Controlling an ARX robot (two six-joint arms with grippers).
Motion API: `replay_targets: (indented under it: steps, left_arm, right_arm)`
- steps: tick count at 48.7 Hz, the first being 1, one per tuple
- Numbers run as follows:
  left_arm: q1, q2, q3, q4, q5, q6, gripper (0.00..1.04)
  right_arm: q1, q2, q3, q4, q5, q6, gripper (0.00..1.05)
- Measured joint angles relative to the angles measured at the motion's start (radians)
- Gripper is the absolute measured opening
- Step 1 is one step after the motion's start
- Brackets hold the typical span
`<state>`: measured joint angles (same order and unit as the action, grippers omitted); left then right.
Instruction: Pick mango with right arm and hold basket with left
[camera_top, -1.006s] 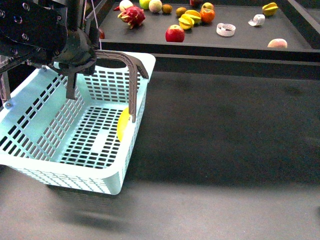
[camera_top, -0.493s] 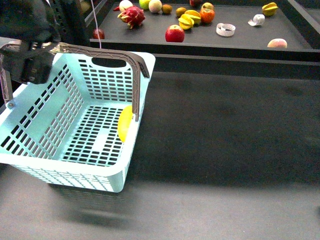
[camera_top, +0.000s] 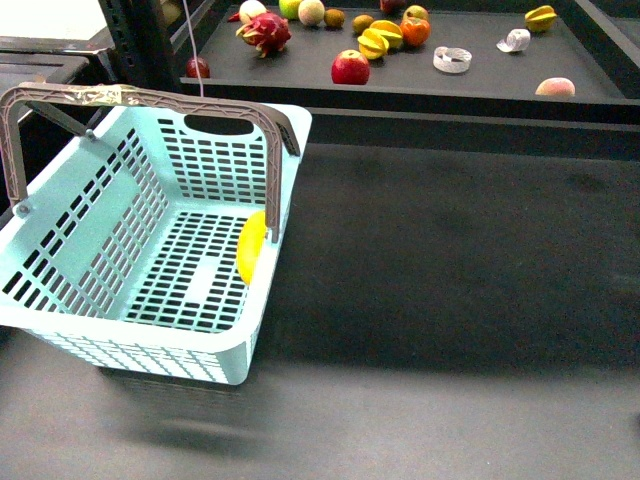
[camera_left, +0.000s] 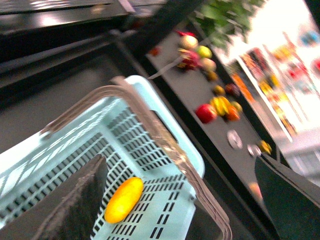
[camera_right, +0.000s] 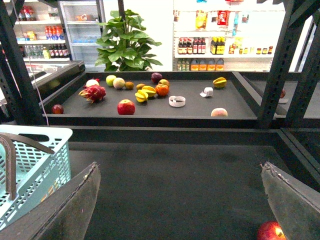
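Note:
The pale turquoise basket (camera_top: 100, 230) stands at the left of the dark table in the front view. Its grey-brown handles are raised, and one (camera_top: 100, 96) is wrapped in tape. The yellow-orange mango (camera_top: 250, 247) lies inside against the basket's right wall. Neither arm shows in the front view. The left wrist view is blurred. There my left gripper (camera_left: 182, 210) is open and empty above the basket (camera_left: 165, 145) and the mango (camera_left: 124, 199). My right gripper (camera_right: 180, 200) is open and empty over the bare dark table, with the basket (camera_right: 35, 160) off to one side.
A raised black shelf tray (camera_top: 300, 75) behind the table holds a red apple (camera_top: 350, 68), yellow star fruits (camera_top: 378, 40), a dragon fruit (camera_top: 264, 32) and several other fruits. Another red apple (camera_right: 270, 232) lies by my right fingertip. Black metal posts (camera_right: 295, 65) flank the shelf.
My left arm, which was at the basket's far left corner, has moved up and left out of the front view. The taped handle now stands free. The mango has not moved.

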<state>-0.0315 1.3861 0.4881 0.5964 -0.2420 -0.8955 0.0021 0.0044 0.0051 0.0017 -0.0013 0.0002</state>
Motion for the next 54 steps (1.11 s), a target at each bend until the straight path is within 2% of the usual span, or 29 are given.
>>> replay_targets:
  steps: [3, 5, 8, 11, 13, 19, 54]
  left_arm:
    - [0.025, 0.014, -0.115, 0.312, 0.201, 0.317, 0.78]
    - [0.027, -0.005, -0.163, 0.407, 0.230, 0.476, 0.70]
    - [0.027, -0.049, -0.199, 0.436, 0.243, 0.661, 0.59]
    - [0.029, -0.116, -0.250, 0.433, 0.242, 0.788, 0.43]
    - [0.029, -0.143, -0.272, 0.425, 0.242, 0.814, 0.36]
    - [0.029, -0.204, -0.371, 0.447, 0.243, 0.869, 0.04]
    - [0.029, -0.826, -0.470, -0.045, 0.242, 0.883, 0.04]
  right_arm:
    - [0.000, 0.000, 0.000, 0.000, 0.000, 0.000, 0.96]
    - [0.000, 0.000, 0.000, 0.000, 0.000, 0.000, 0.96]
    - [0.000, 0.000, 0.000, 0.000, 0.000, 0.000, 0.96]
    - [0.000, 0.000, 0.000, 0.000, 0.000, 0.000, 0.96]
    - [0.000, 0.000, 0.000, 0.000, 0.000, 0.000, 0.96]
    - [0.000, 0.000, 0.000, 0.000, 0.000, 0.000, 0.96]
    - [0.000, 0.000, 0.000, 0.000, 0.000, 0.000, 0.96]
